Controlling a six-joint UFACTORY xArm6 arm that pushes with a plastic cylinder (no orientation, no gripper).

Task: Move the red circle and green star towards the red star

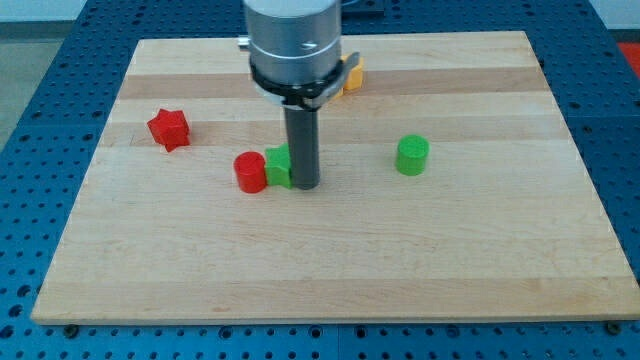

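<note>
Pale matt wooden board [400,250], grain showing; blocks look like matt plastic.

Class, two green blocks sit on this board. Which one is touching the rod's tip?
The green star, wedged between my tip and the red circle. The green cylinder stands alone toward the view's right, touching nothing.

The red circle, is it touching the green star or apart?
Touching. The red circle sits against the green star, no board showing between them; my tip is at the star's right.
</note>
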